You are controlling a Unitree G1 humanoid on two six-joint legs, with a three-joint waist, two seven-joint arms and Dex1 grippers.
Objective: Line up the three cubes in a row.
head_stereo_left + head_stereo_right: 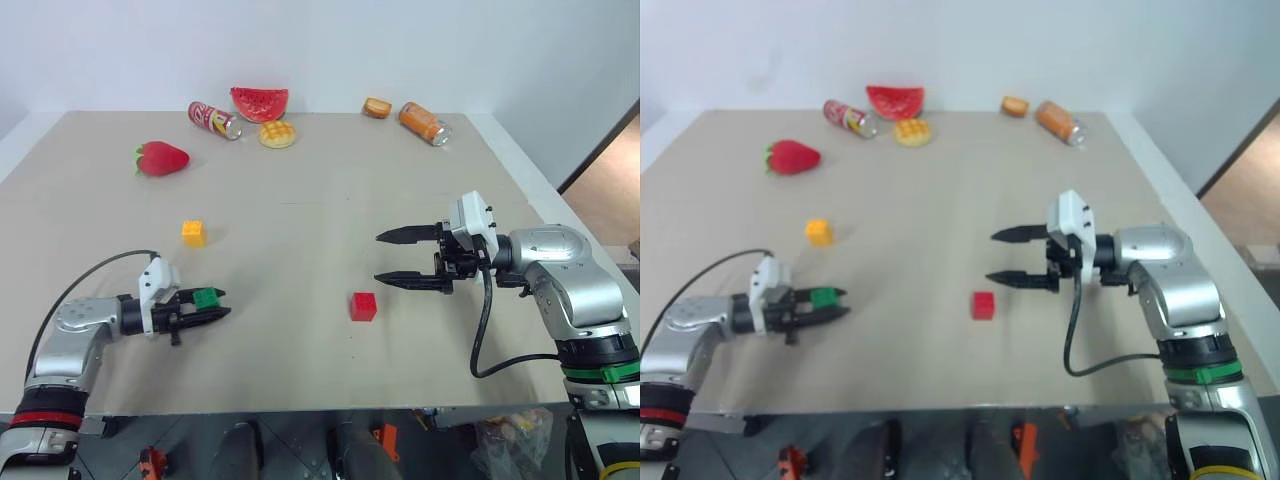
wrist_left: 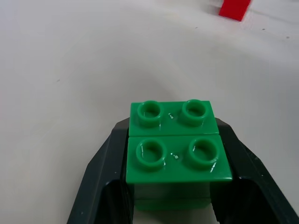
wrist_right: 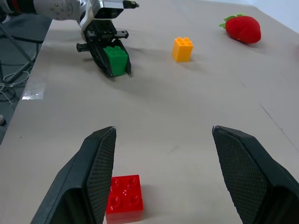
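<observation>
Beige table (image 1: pixel 300 250): we see the left tool (image 1: pixel 212 305) pinching the green cube (image 1: pixel 206 297) near the front-left edge — the yellow-orange cube (image 1: pixel 193 232) sits behind it, while the red cube (image 1: pixel 363 306) lies just beside the right tool (image 1: pixel 395 258), fingers spread.

green cube (image 1: pixel 206 297), red cube (image 1: pixel 363 306), yellow-orange cube (image 1: pixel 194 233), black fingers (image 1: pixel 405 236)

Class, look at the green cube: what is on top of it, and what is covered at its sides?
On top of the green cube, four round studs and nothing else. The left gripper has its jaws shut on its two sides, covering them; its underside cannot be seen.
</observation>
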